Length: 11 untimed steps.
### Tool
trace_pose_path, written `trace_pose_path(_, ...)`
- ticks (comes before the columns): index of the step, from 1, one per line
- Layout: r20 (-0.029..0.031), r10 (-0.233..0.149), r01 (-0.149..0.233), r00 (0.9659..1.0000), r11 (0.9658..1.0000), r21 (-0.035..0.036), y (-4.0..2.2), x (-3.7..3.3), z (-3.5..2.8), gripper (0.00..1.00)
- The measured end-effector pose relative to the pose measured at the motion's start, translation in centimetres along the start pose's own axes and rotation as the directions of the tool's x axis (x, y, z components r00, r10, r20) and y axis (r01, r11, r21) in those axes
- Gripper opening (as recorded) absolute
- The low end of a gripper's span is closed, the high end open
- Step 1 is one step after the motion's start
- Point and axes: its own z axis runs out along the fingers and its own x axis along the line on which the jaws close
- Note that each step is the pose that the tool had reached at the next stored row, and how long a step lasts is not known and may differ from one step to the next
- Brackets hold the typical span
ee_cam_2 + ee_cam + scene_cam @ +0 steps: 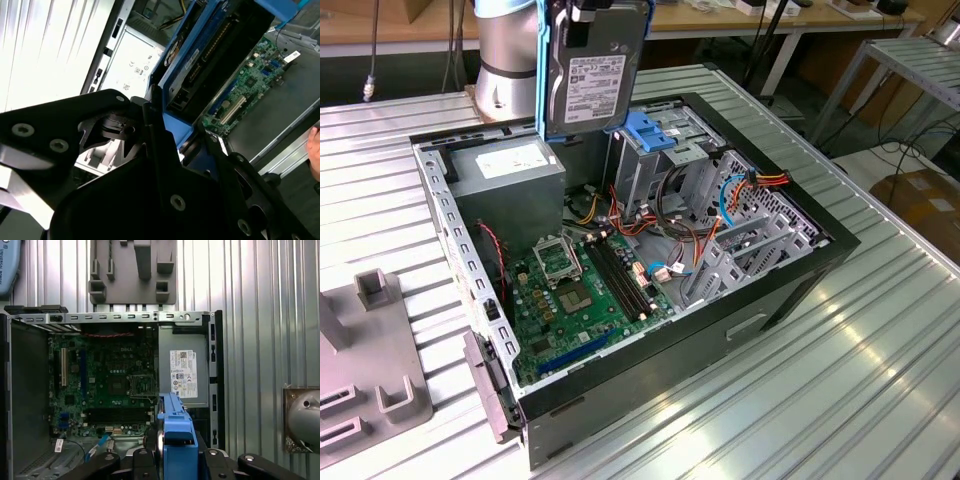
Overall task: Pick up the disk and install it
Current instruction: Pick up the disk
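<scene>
Ribbed metal table, open computer case; hand clamps disk upright above it, disk top cut off.

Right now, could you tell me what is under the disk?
The open case, with its power supply and motherboard showing. In the first wrist view the disk covers what sits straight below.

1. Identify the arm by its round, silver-grey metal joint housing.
2. Note the light-blue cap that closes one end of that housing.
3. Identify the claw by its matte black, angular link plates.
4. Locate the silver round-head screws set into these plates, some singly and two side by side.
</scene>
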Motion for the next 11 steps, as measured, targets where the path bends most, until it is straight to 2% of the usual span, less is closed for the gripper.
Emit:
trace_pose_path(5,0.0000,0.000,0.000,1.0000,1.0000,0.0000,-0.24,0.89,-0.01,0.37)
trace_pose_path(8,0.0000,0.000,0.000,1.0000,1.0000,0.0000,-0.51,1.80,-0.01,0.37)
trace_pose_path(11,0.0001,0.000,0.000,1.0000,1.0000,0.0000,-0.52,1.82,-0.01,0.37)
